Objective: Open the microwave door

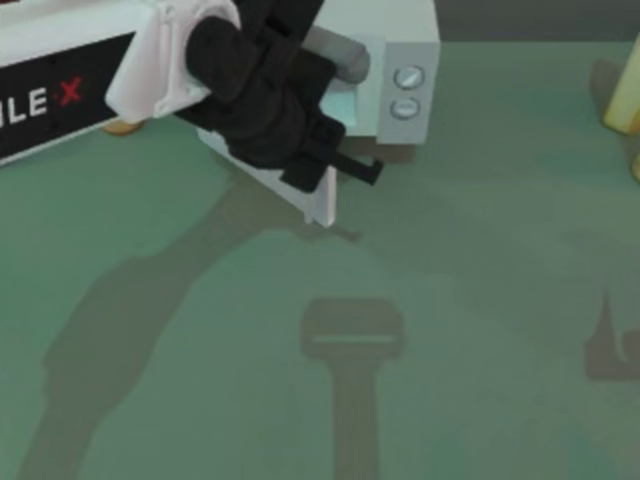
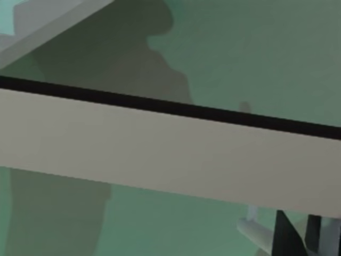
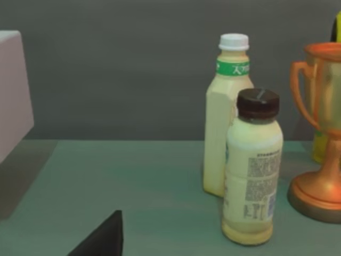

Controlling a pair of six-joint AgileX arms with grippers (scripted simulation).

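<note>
One left end effector [image 1: 350,165], microwave door [image 1: 322,200] ajar

pale door panel [image 2: 160,154], dark top edge, green table [image 2: 256,53]

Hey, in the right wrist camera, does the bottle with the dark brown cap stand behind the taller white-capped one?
No, the brown-capped bottle stands in front of the taller white-capped bottle, partly covering it.
</note>
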